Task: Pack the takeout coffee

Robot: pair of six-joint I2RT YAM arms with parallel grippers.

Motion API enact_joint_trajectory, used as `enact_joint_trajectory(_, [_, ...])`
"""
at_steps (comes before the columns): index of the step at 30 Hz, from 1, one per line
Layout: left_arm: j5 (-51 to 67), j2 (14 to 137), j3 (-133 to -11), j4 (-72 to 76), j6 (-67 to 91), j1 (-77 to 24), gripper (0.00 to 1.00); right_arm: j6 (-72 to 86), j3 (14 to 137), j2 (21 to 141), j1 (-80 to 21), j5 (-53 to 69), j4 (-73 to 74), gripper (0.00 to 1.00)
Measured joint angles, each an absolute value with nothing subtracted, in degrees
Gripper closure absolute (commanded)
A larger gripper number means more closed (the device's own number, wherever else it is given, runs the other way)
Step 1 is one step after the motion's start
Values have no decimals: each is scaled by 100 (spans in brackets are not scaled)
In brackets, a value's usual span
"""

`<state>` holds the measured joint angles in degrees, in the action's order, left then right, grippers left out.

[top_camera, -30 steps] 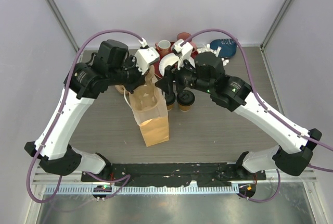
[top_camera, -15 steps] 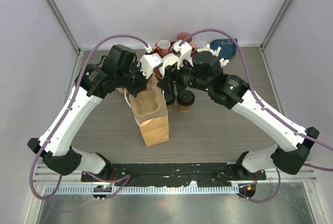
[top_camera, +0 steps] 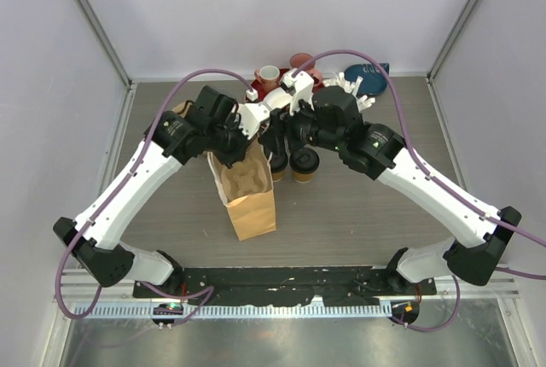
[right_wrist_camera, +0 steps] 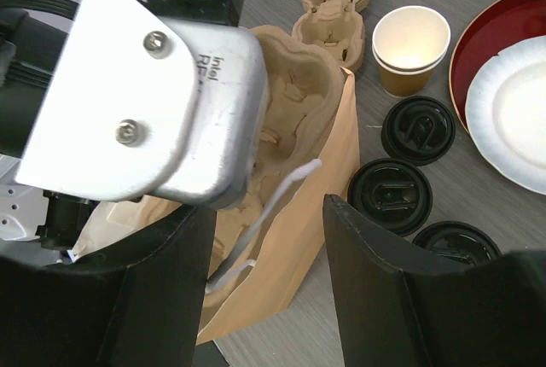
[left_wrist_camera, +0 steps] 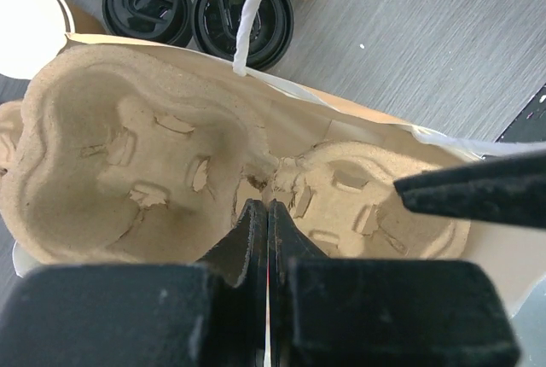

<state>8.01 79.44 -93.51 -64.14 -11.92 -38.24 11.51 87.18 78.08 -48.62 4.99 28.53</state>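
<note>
The left claw (left_wrist_camera: 267,213) is shut on nothing, its tips pressing on the middle rib of the pulp carrier (left_wrist_camera: 128,145), apparently to seat it down inside the brown paper bag (top_camera: 252,205). The carrier's wells are empty. The right claw (right_wrist_camera: 264,209) hangs wide open over the bag's white handle (right_wrist_camera: 273,196), holding nothing. Three lidded coffee cups (right_wrist_camera: 394,195) stand on the table (top_camera: 358,205) just right of the bag, not yet packed.

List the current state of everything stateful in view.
paper bag, upright, mouth open
cup carrier, inside bag, pockets empty
lidded cups, three, upright on table, outside bag
unlidded cup, upright, empty
left gripper, shut, empty, pressing on cup carrier
right gripper, open
</note>
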Motion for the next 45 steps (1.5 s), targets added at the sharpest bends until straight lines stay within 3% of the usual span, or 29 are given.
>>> enact_joint_trajectory(12, [1197,8023,-9238,-6342,-978,-3826,100,1310,8606,7929,-4834,475,2832,79])
enact_joint_trajectory(24, [1678,8005,-9231,-6652,-775,-3822,100,1400,8536,7933,-4823,239,2834,99])
enact_joint_trajectory(33, [1892,7996,-9247,-6925,-742,-3824,100,1533,8451,7902,-4818,-38,2829,99])
enact_joint_trajectory(45, [2427,8291,-8285,-6692,-637,-3900,100,1605,8281,7824,-4783,-268,2869,99])
